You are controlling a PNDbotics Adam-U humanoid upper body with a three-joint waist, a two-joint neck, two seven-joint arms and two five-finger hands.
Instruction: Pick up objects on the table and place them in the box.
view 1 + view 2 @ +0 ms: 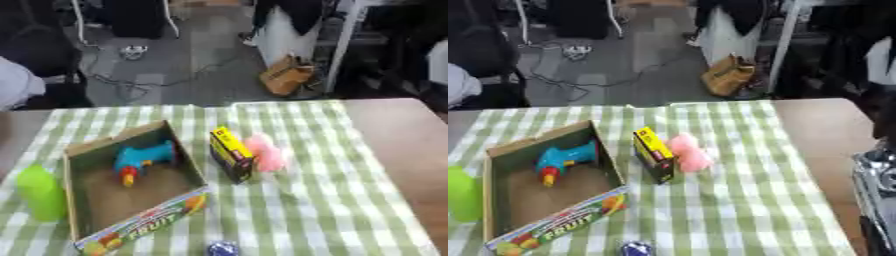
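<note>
Box [80, 148] sits lower left of frame w/ a blue toy drill [140, 159] inside. Just right of it, centre frame: yellow-black carton [230, 154] touching a pink soft thing [267, 152]. Green cup [40, 193] at left edge. Right hand [877, 187] (far right edge) — fingers can't tell.

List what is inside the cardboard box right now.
The open cardboard box holds one thing: a blue toy drill with a red and yellow tip, lying near the far wall. The rest of the floor shows bare; the strip behind the near wall is hidden.
</note>
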